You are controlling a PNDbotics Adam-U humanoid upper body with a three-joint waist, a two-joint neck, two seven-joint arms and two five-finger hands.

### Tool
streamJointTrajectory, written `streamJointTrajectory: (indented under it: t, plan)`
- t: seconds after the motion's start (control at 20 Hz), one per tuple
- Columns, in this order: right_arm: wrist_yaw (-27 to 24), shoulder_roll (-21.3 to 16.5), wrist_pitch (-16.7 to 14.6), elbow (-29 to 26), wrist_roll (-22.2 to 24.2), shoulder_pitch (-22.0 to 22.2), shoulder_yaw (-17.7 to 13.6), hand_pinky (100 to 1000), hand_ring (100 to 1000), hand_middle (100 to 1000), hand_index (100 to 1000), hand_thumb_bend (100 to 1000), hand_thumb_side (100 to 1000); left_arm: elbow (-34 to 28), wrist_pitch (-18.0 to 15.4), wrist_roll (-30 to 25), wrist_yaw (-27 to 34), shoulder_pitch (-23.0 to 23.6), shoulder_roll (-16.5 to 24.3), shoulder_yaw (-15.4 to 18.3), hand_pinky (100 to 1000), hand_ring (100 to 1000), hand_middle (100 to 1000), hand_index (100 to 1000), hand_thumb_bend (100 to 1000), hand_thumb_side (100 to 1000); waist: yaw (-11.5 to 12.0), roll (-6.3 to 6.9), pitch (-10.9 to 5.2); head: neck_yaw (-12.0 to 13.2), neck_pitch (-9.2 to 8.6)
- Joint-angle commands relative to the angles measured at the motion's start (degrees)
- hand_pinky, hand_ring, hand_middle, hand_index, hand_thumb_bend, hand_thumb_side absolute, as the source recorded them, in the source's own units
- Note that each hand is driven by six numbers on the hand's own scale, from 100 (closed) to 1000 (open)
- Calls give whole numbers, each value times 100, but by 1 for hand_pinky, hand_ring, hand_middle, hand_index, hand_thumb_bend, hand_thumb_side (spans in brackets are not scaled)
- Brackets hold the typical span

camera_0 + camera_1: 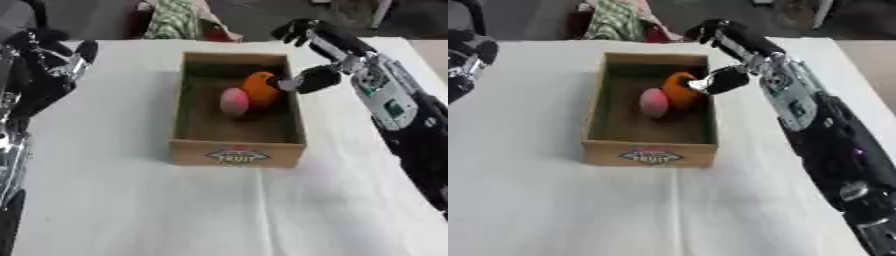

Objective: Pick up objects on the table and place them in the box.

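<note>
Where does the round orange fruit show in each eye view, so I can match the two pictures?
Left eye view: the round orange fruit lies in the far right part of the brown cardboard box, just above centre of the picture.
Right eye view: the same fruit shows just right of centre, at about the same height.
Shared landmark: the pink egg-shaped fruit lies against its left side, and the right hand's thumb is at its right.
</note>
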Motion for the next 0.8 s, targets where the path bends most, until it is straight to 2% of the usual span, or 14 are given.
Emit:
streamJointTrajectory:
  t: [0.05,0.2,0.45,0.8]
  plan:
    - [-289,-436,174,-514,-260,163,-351,721,807,797,865,376,216,-92,13,107,-1,9,144,132,570,483,506,690,541,393,-22,-2,-120,45,-65]
    - [-554,-657,410,-893,-522,574,-691,742,840,819,862,322,178,-70,21,231,14,88,163,230,569,484,506,689,540,387,-66,3,-103,126,-86]
    - [-1003,-869,795,-1506,-970,1301,-1254,741,848,826,858,275,173,-46,1,400,75,204,203,347,568,482,506,687,546,382,-120,2,-77,188,-91]
    - [-1634,-787,1133,-2159,-1555,2325,-1755,698,779,775,830,230,172,-11,-56,521,225,347,212,437,558,471,502,683,546,381,-153,7,-54,218,-26]
